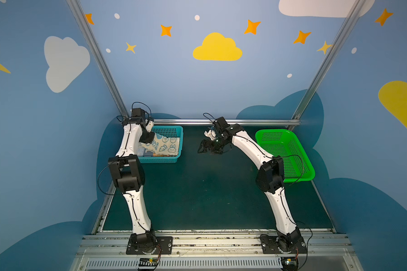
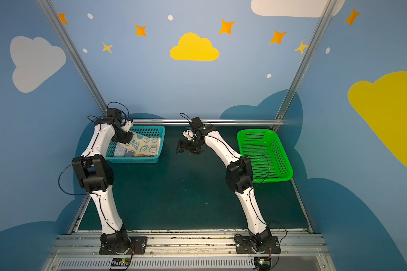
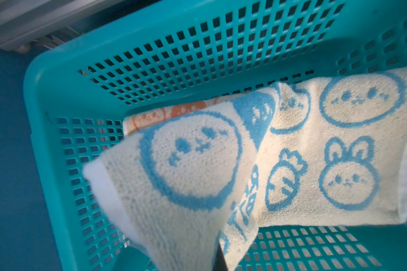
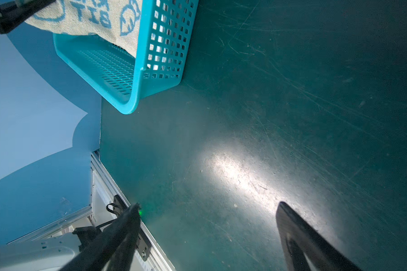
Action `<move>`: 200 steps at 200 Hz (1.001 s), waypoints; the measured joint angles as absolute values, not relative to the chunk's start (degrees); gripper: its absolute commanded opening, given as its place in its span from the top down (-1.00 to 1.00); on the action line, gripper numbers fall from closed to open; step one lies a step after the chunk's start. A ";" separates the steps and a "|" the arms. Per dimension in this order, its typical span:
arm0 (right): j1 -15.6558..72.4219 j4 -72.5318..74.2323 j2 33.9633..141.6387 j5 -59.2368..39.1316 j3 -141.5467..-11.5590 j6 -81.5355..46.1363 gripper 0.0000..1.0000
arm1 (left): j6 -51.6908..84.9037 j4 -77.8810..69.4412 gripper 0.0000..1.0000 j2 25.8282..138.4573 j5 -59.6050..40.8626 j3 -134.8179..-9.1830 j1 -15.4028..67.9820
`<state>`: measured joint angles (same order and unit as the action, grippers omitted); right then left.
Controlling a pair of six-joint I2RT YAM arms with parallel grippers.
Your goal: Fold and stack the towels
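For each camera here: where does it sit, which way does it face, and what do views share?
Top views: high at the front, looking down on table, left arm, right arm, teal basket, green basket.
Left wrist: looks into the teal basket at the blue-cream towel pinched by the left gripper; hardly any arm shows.
Right wrist: low, faces across table toward the teal basket; right gripper fingers spread open.
Shared: every view shows teal basket and that towel.

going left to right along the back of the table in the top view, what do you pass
left arm → teal basket with the blue towel in it → right gripper → green basket
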<state>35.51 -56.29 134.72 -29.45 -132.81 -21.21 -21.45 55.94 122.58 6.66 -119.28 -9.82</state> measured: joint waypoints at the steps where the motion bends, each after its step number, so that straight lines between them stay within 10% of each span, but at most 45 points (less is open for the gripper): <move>1: 35.51 -56.29 134.72 -29.47 -132.81 -21.21 -0.79 | -21.47 55.81 0.95 122.45 6.70 -119.17 -9.85; 137: 35.53 -55.86 135.31 -30.33 -132.88 -20.97 -0.79 | -21.32 50.24 0.91 127.68 10.68 -115.39 -12.38; 161: 35.53 -55.83 135.74 -30.57 -133.40 -20.97 -0.79 | -21.76 49.63 0.29 128.40 12.69 -115.39 -12.49; 169: 35.53 -55.90 135.94 -30.57 -133.84 -20.97 -0.79 | -21.61 49.30 -0.95 128.49 13.47 -115.39 -12.49; 200: 35.53 -56.82 136.05 -29.91 -135.57 -20.36 -0.79 | -20.36 47.55 -0.99 128.46 15.79 -115.39 -12.49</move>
